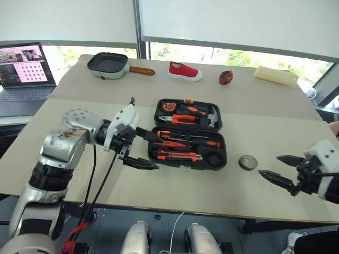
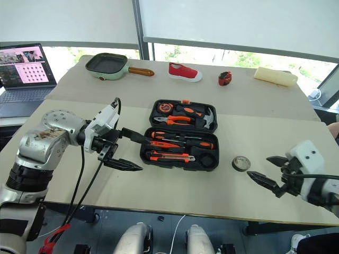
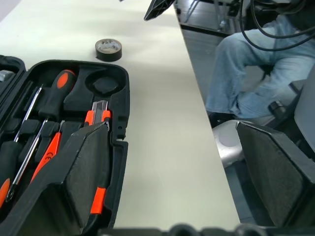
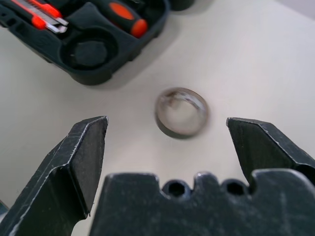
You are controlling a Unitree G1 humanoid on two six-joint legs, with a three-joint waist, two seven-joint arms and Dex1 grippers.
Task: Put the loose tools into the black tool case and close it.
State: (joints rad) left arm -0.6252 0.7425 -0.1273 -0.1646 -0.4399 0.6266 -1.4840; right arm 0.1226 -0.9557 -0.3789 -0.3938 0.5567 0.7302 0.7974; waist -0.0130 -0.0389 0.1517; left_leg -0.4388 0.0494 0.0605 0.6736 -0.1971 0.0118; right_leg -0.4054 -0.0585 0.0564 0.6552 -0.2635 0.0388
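Head view: tape roll [image 1: 248, 162] lies loose on the counter [image 1: 175, 190], just right of the open tool case [image 1: 188, 132]. Left end effector [image 1: 142, 150] gaping, empty.

Right wrist view: right end effector [image 4: 165, 140] spread wide before the roll; judged light, rigid; grip across the rim.

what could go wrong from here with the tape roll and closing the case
1. The tape roll lies flat on the table, outside the tool case; the open right gripper could push it along rather than pinch it.
2. Its round slot is tight, so a tilted drop may leave the roll proud and block the lid.
3. The open left gripper sits at the case's edge and could nudge the case or the seated utility knife.
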